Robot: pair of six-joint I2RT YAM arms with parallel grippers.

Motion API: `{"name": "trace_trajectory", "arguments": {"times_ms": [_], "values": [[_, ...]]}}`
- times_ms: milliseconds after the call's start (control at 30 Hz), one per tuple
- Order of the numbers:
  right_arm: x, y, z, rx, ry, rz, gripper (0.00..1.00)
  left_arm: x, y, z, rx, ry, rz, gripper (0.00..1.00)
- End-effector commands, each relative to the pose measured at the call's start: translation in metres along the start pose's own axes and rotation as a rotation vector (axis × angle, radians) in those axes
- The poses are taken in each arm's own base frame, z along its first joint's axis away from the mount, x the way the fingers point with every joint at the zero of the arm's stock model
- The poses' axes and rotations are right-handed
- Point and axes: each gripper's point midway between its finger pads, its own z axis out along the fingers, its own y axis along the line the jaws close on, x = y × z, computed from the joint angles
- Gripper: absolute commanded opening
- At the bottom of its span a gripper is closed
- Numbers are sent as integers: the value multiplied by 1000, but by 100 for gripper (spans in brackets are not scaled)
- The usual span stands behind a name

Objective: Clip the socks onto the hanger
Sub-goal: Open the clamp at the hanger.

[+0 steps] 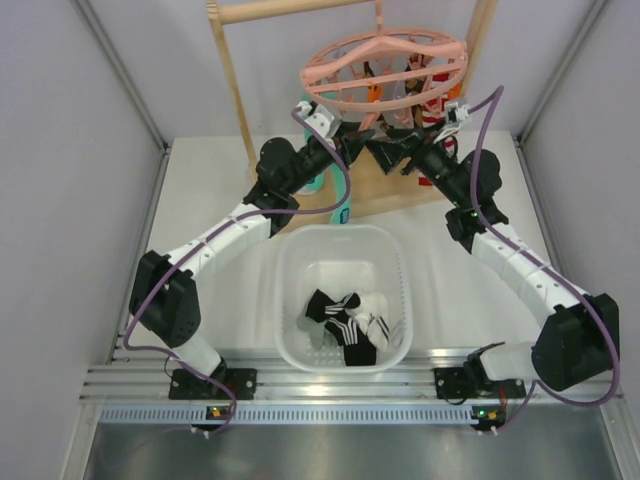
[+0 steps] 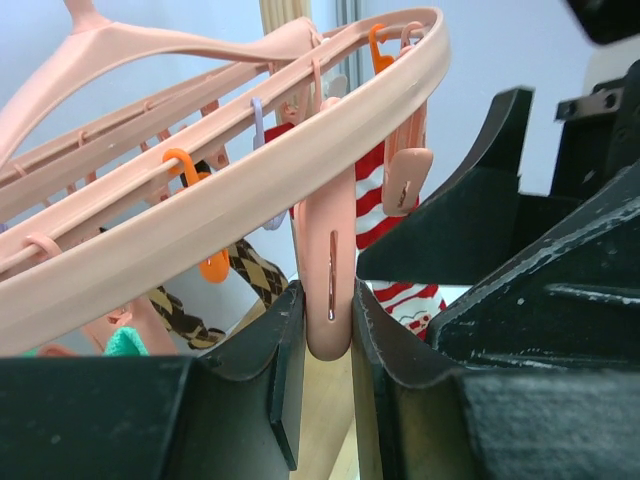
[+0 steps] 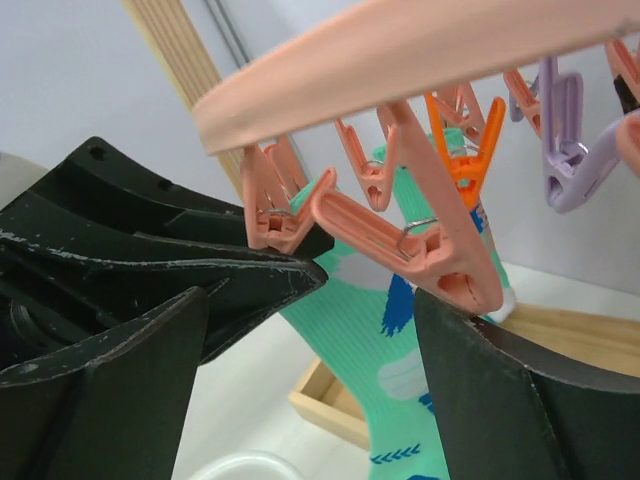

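Note:
The pink round hanger [image 1: 385, 62] hangs from the wooden rack at the back. Its ring fills the left wrist view [image 2: 250, 190]. My left gripper [image 2: 328, 335] is shut on a pink clip peg [image 2: 328, 280] that dangles from the outer ring. In the top view the left gripper [image 1: 360, 135] is just under the hanger. My right gripper [image 3: 310, 400] is open and empty, facing it [image 1: 390, 148] from the right, below a pink clip [image 3: 400, 240]. Black socks with white stripes [image 1: 345, 322] lie in the white basket [image 1: 290, 262], far from both grippers.
The light wooden rack [image 1: 235, 85] stands behind the arms, its base on the table [image 3: 335, 405]. A teal patterned sock [image 3: 400, 350], a red-and-white striped sock [image 2: 385, 215] and a brown checked sock [image 2: 255, 270] hang from the hanger. Grey walls close in both sides.

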Motion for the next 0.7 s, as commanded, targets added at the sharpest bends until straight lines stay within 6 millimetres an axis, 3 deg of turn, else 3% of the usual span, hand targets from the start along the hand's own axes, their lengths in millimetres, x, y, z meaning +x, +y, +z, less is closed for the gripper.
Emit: {"name": "trace_trajectory", "arguments": {"times_ms": [0,67,200,333,667], "values": [[-21,14,5,-39,-78,126,84,-29,1,1,9,-112,26,0],[-21,24,9,-51,-92,155,85,-30,0,-1,20,-124,44,0],[-45,23,17,-14,-179,189,80,-26,-1,-5,25,-149,77,0],[-57,19,22,17,-217,197,72,-20,-1,-6,22,-147,76,0],[-39,14,35,-4,-187,201,61,-23,-4,-4,40,-161,82,0]]}}
